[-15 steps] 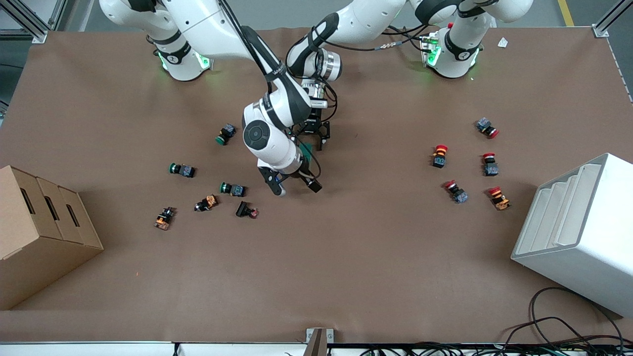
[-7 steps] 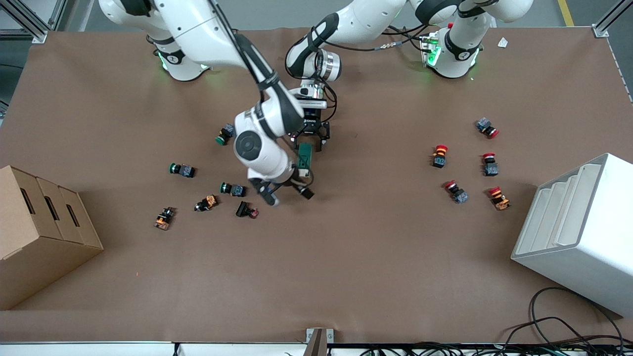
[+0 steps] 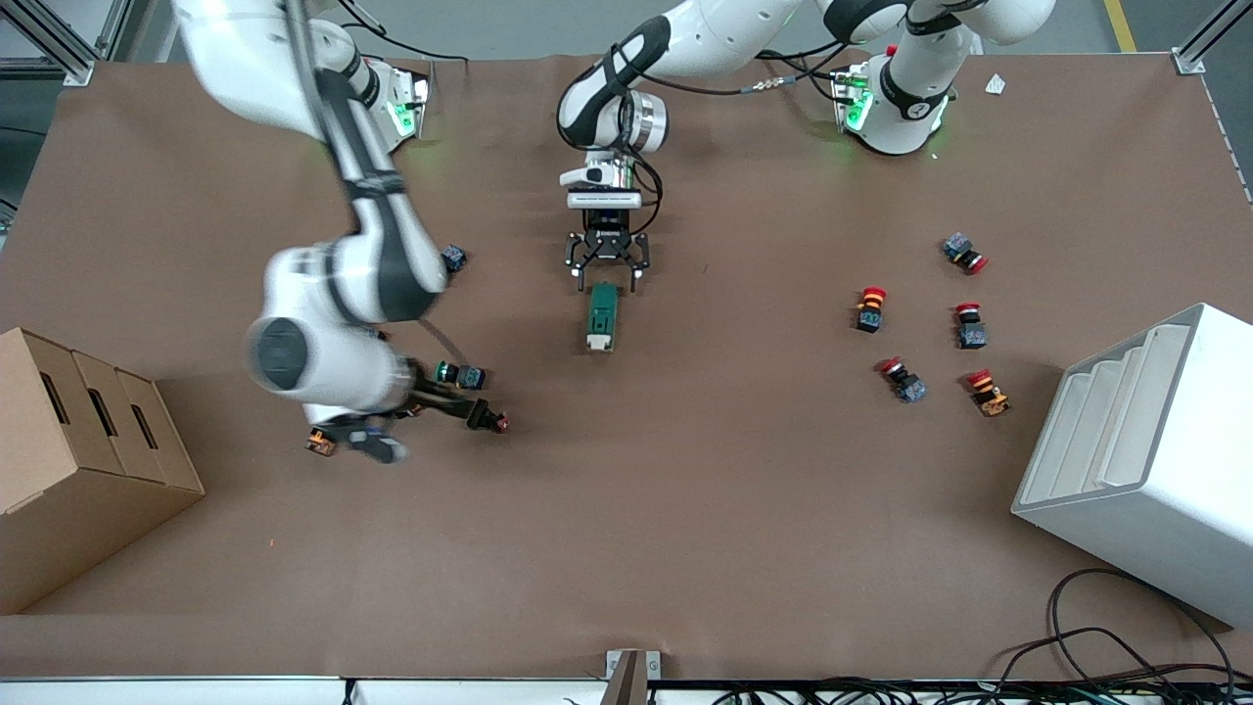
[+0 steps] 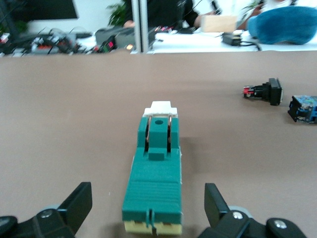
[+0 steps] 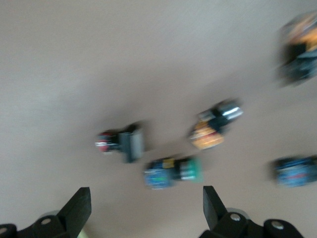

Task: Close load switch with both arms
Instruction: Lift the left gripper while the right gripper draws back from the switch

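Observation:
The load switch (image 3: 601, 311) is a dark green block with a white lever end (image 3: 599, 343) and lies flat near the table's middle. My left gripper (image 3: 607, 284) is open and low over the switch's end nearest the robots' bases, with its fingers apart from the switch. In the left wrist view the switch (image 4: 156, 178) lies between the open fingers (image 4: 79, 203). My right gripper (image 3: 426, 426) is open and empty over a cluster of push buttons toward the right arm's end of the table. The right wrist view is blurred and shows its open fingers (image 5: 79, 208) above the buttons.
Push buttons lie under the right gripper: a black and red one (image 5: 121, 143), an orange one (image 5: 213, 126) and a green one (image 5: 171, 172). Red push buttons (image 3: 871, 308) lie toward the left arm's end. A cardboard box (image 3: 78, 460) and a white rack (image 3: 1145, 460) stand at the table's ends.
My right arm has swung away from the load switch toward its own end of the table, over the push buttons. The switch now shows in full. The left gripper has hardly moved.

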You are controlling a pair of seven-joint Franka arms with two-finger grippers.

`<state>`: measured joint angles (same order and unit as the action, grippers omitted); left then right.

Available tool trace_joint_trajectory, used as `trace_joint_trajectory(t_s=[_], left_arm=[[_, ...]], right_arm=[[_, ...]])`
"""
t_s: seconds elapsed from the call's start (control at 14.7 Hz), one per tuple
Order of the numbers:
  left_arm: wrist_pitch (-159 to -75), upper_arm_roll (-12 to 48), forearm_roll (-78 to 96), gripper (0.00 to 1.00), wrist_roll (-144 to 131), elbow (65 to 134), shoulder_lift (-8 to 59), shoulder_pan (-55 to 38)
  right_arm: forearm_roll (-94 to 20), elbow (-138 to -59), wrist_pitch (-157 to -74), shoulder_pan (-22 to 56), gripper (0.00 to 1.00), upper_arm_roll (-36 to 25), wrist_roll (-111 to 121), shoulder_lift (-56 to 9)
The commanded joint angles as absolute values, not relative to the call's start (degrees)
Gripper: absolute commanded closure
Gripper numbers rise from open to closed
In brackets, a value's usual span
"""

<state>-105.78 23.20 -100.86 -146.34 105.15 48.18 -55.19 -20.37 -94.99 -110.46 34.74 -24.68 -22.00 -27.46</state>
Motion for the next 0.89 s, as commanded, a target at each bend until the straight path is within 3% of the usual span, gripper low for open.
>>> trace_joint_trajectory(t_s=[0.0,0.2,0.34,0.82], left_arm=[[-105.73,25.57,-90.39,0.00,-139.69,101.26,44.75,-54.84],[-105.73,25.84,-77.30,0.00,-131.42,95.64,41.50,-54.67],[-105.73,25.93,-69.12,0.00,-124.14,92.82,38.43,-52.74],[-105.56,25.84,-44.76,0.00,-90.31,90.70,22.79,-40.28]], right_arm=[[-15.13,-97.03,-104.00,35.24,0.00,-32.84,-6.30,-21.81],[-11.34,-95.55,-99.68,35.33,0.00,-42.68,10.07,-19.08],[-11.42,-88.81,-94.70,34.20,0.00,-46.66,12.21,-19.60],[-12.04,-77.88,-85.61,29.63,0.00,-46.67,12.30,-20.21]])
